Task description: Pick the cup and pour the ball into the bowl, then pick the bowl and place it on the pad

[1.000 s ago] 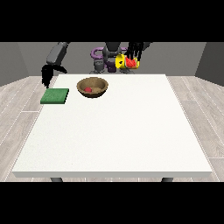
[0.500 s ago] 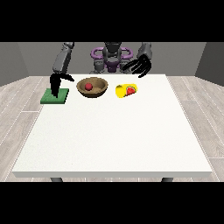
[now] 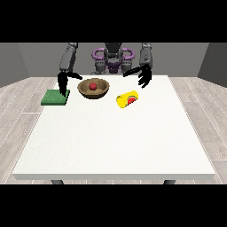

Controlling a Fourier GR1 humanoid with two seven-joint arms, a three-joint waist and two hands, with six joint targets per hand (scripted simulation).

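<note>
Since the red ball [image 3: 92,85] lies in the bowl [image 3: 93,88], which looks stiff and light, the spread hand at the view's left [image 3: 62,83], just beside it, should probably grasp its near rim.

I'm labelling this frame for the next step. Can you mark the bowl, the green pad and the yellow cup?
bowl [image 3: 103,92]: front view, on its brown front wall.
green pad [image 3: 53,98]: front view, on its top face.
yellow cup [image 3: 124,99]: front view, on its side as it lies on the table.

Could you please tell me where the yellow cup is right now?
In the front view the yellow cup lies on its side on the table, just right of the bowl and below the hand at the view's right.
</note>
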